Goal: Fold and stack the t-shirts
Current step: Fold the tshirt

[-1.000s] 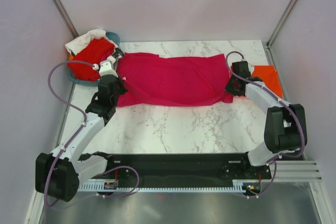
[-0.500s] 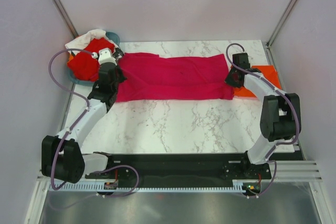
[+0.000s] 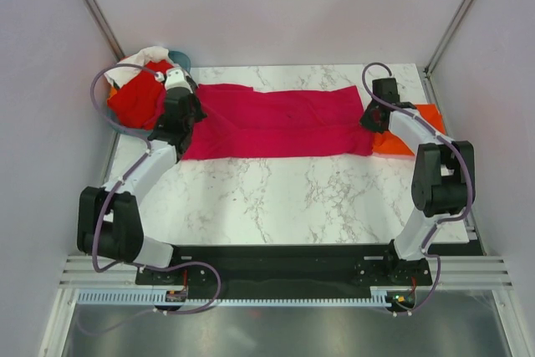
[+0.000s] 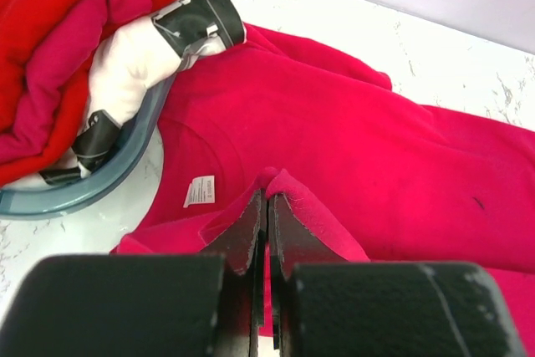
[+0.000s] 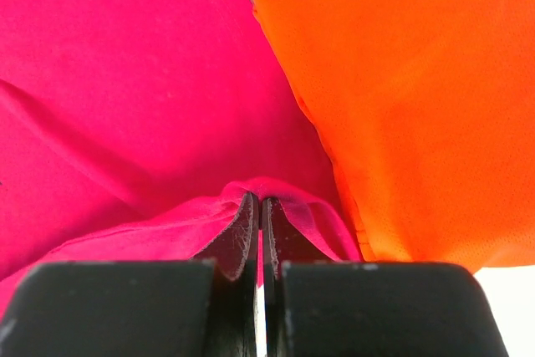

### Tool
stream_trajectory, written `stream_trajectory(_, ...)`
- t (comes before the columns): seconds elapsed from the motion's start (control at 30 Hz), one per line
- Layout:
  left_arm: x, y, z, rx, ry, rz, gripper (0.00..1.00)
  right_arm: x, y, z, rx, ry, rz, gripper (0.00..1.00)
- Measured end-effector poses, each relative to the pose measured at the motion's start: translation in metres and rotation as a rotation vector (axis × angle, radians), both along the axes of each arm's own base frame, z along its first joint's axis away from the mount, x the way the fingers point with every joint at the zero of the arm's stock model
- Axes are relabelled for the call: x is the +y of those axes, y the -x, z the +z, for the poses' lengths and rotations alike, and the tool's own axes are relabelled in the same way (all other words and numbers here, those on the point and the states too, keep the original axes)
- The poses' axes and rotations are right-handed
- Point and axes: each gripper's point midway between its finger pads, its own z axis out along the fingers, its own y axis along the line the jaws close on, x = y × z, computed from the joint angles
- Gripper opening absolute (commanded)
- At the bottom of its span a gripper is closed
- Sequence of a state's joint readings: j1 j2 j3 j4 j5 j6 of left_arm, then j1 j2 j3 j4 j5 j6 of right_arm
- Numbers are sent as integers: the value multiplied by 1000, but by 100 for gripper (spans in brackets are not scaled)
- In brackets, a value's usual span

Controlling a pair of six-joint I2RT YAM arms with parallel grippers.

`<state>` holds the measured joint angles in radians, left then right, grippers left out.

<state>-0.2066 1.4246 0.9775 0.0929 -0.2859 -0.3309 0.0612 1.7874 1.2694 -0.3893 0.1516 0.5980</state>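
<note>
The magenta-pink t-shirt (image 3: pixel 276 123) lies stretched left to right across the back of the marble table (image 3: pixel 276 198), doubled into a long band. My left gripper (image 3: pixel 180 116) is at its left end near the collar and is shut on a pinched fold (image 4: pixel 280 186) of the fabric. At the shirt's right end, my right gripper (image 3: pixel 374 121) is shut on a fold of the same cloth (image 5: pixel 259 190). The bright orange t-shirt (image 5: pixel 401 81) lies flat just to the right of that grip, partly under the pink one. A white neck label (image 4: pixel 199 191) shows close to the left fingers.
A teal basket (image 4: pixel 100 190) sits at the back left corner, holding a red t-shirt (image 3: pixel 134 99) and a white one (image 3: pixel 138 60). Its rim is close to my left gripper. Grey walls (image 3: pixel 33 123) close in both sides and the back.
Both grippers have moved toward the back of the table with the shirt's near edge. The pink shirt is folded over on itself and looks narrower than a second ago.
</note>
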Motion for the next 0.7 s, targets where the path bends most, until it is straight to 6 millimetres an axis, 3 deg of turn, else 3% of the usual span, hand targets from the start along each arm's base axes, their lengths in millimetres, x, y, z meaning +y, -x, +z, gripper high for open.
stream_trajectory(0.3, 1, -18, 8, -18, -7, 6, 2, 2, -8, -4, 4, -7, 5, 0)
stream_trajectory(0.7, 8, -33, 3, -1, -19, 24, 2, 5, -21, -8, 6, -26, 15, 0)
